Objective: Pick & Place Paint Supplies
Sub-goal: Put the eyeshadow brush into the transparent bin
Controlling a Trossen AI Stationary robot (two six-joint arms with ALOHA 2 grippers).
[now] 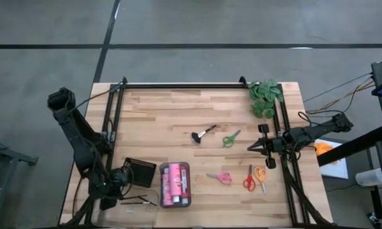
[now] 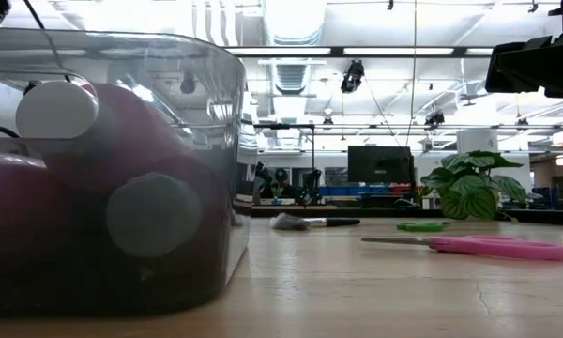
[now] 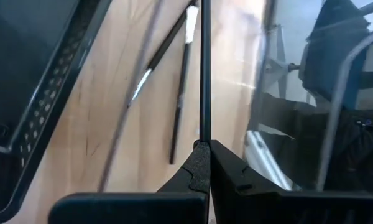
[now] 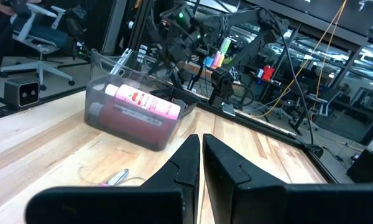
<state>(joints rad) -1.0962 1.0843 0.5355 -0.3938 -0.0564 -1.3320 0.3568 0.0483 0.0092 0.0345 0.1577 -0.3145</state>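
The left gripper [image 1: 122,180] sits low at the front-left of the wooden table [image 1: 178,121], between the black tray [image 1: 140,172] and the table's front edge; in the left wrist view its fingers [image 3: 196,171] are pressed together on a thin dark brush [image 3: 205,68], which stands straight out from the fingertips. Two more thin brushes [image 3: 177,93] lie on the wood just beside it. The right gripper [image 1: 254,147] hangs at the right side of the table, near the frame rail, with its fingers [image 4: 189,162] drawn nearly together and nothing between them. The clear tray [image 1: 175,184] stands at the front centre, just right of the black tray, and holds the pink paint bottles [image 1: 174,183] lying on their sides — the right wrist view shows a label with a red mark on one bottle, but its writing is too small to read. The fluffy black-tipped brush [image 1: 202,134] lies at mid-table, with the green scissors [image 1: 230,138] just to its right. The pink scissors [image 1: 220,177] lie right of the clear tray; the red scissors [image 1: 249,179] and the orange scissors [image 1: 260,176] lie side by side farther right. The leafy plant [image 1: 265,97] occupies the far right corner.
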